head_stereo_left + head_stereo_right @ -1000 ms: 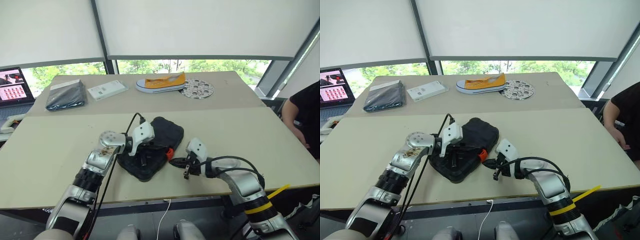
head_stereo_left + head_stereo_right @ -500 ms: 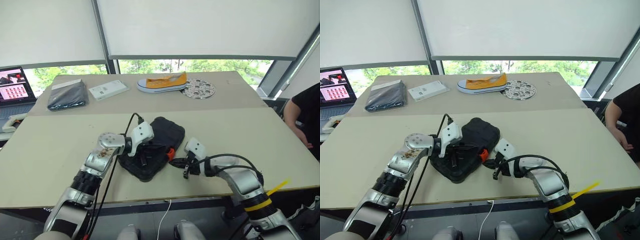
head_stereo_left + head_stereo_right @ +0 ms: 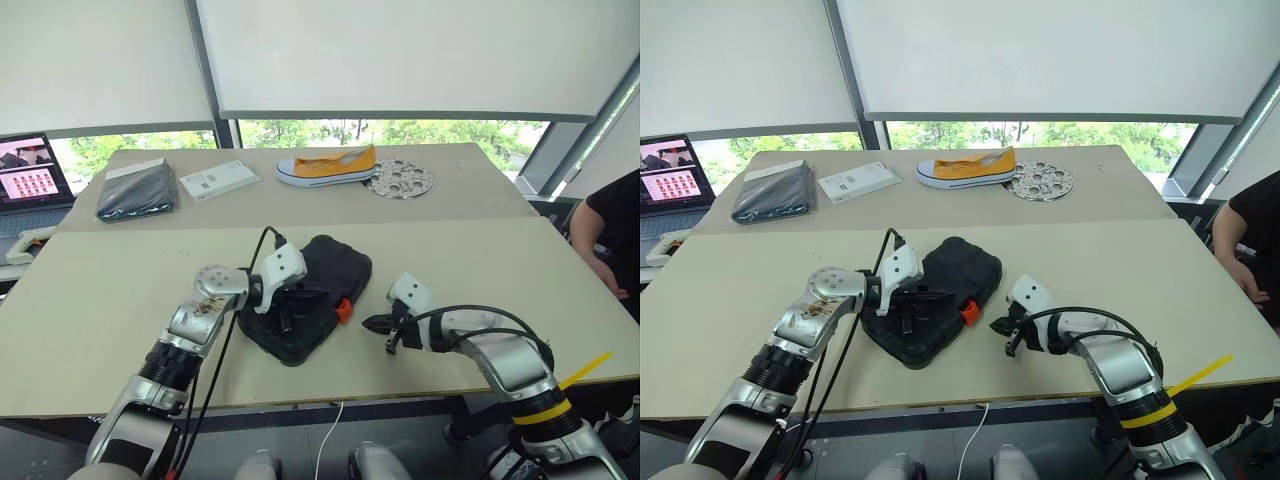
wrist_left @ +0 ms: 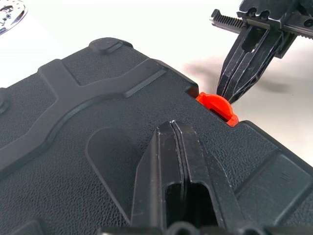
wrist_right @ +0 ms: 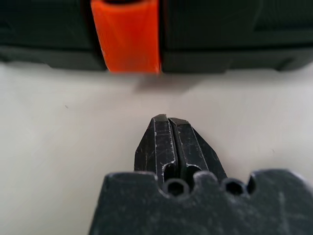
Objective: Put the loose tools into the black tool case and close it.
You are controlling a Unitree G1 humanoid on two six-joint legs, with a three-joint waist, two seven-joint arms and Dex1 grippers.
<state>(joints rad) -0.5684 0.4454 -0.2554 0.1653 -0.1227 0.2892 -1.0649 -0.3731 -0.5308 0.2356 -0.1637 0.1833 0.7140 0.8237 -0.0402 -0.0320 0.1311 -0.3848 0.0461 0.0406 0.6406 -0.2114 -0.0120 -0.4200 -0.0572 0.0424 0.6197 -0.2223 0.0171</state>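
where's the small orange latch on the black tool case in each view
Left eye view: small orange latch on the black ribbed plastic tool case's right-hand edge.
Right eye view: same edge.
Left wrist view: right of centre.
Right wrist view: top, left of centre.
Shared landmark: the shut right gripper beside it.

1 tool case (image 3: 312, 300) – 1 shoe (image 3: 327, 164), 1 pouch (image 3: 137, 192), 1 laptop (image 3: 28, 187).
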